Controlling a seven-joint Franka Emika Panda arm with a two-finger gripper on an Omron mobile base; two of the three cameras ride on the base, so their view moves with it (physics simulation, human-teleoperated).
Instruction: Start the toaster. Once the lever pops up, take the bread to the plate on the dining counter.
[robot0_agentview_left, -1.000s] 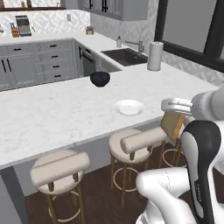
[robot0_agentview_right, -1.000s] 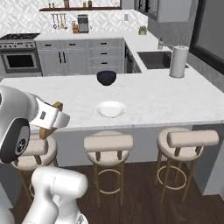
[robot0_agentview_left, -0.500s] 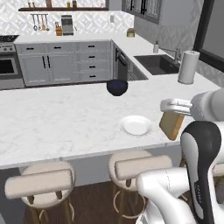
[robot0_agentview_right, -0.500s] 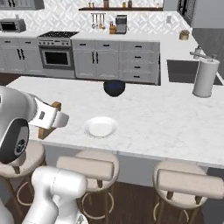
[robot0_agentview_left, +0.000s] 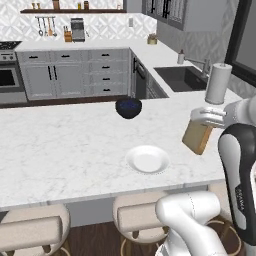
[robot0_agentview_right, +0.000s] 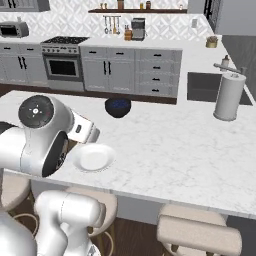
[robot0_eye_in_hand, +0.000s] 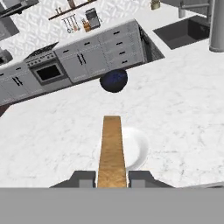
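The whole scene has come nearer and turned since the earlier pictures, so the base has driven toward the counter (robot0_agentview_left: 60, 145) and turned; relative to the arm, the bread (robot0_agentview_left: 198, 137) hangs where it did. The plate (robot0_agentview_left: 147, 159) now sits lower in the left base view.

The fingers (robot0_eye_in_hand: 112, 178) are clenched on the bread (robot0_eye_in_hand: 112, 151), which the hand view shows edge-on as a tan strip rising between the two dark tips. In the left base view the slice hangs tilted from the hand, above the counter and to the right of the plate, apart from it. In the hand view the strip crosses the plate (robot0_eye_in_hand: 139, 151), whose white rim shows to its right.

The plate (robot0_agentview_right: 93, 157) lies flat on the counter (robot0_agentview_right: 175, 150) near its stool-side edge. A dark blue bowl (robot0_agentview_left: 128, 107) stands farther back on the same slab, well apart from the plate. A paper towel roll (robot0_agentview_left: 218, 83) stands upright toward the sink (robot0_agentview_left: 182, 77) end. Beige stools (robot0_agentview_left: 35, 232) tuck under the overhang.
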